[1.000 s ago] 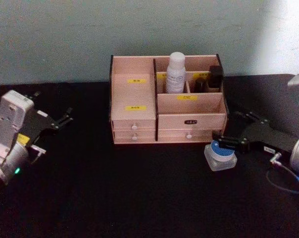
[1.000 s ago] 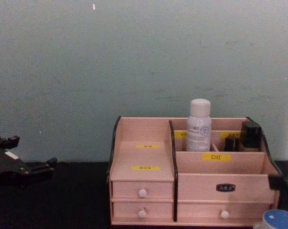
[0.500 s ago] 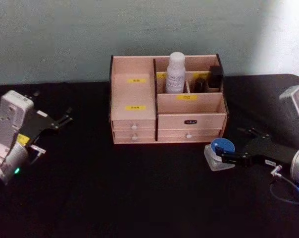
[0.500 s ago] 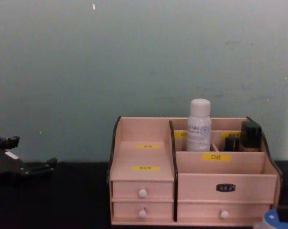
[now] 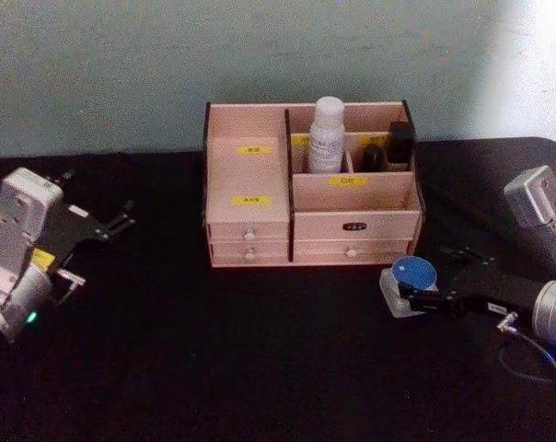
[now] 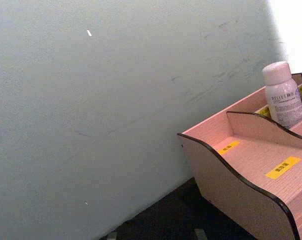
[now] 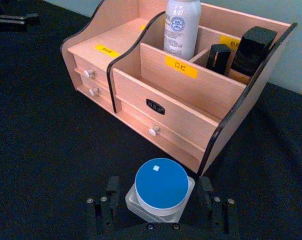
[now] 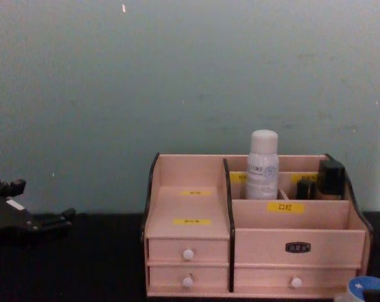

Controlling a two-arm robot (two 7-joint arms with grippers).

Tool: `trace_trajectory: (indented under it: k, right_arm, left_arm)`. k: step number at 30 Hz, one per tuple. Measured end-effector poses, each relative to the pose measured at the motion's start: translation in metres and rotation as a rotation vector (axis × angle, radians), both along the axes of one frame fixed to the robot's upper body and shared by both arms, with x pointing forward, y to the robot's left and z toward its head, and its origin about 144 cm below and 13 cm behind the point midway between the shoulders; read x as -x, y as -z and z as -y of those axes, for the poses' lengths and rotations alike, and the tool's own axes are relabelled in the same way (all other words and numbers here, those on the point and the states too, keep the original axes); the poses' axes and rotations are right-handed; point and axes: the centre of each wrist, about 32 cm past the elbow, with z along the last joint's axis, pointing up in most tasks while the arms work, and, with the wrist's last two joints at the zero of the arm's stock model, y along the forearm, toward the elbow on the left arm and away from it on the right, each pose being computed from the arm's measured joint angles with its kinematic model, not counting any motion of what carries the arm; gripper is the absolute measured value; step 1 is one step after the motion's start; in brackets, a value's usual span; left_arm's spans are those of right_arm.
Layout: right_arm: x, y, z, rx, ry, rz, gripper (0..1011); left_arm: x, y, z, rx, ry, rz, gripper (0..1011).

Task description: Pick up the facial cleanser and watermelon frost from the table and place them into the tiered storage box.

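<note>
The black desk (image 5: 214, 350) carries the box (image 5: 250, 175) near its back edge. The left gripper (image 5: 121, 216) sits idle at the desk's left, spread. The right gripper (image 7: 158, 186) lies low at the right, also spread. The cleanser (image 5: 326, 138) stands upright in a rear compartment of the box. The frost jar (image 5: 411, 276) sits on the desk just before the box's right corner, between the right gripper's fingers.

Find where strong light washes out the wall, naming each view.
Head view: the wall turns white at the far right, beyond the tiered storage box. Left wrist view: a white patch on the wall behind the white bottle.
</note>
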Motion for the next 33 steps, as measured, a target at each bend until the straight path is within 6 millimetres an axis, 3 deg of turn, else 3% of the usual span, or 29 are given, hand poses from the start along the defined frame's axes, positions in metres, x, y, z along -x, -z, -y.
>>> trace_trajectory:
  k: [33]
  right_arm:
    - [-0.014,0.013,-0.005,0.001,-0.003,-0.047,1000]
  left_arm:
    - [0.0,0.0,0.0,0.0,0.0,0.0,1001]
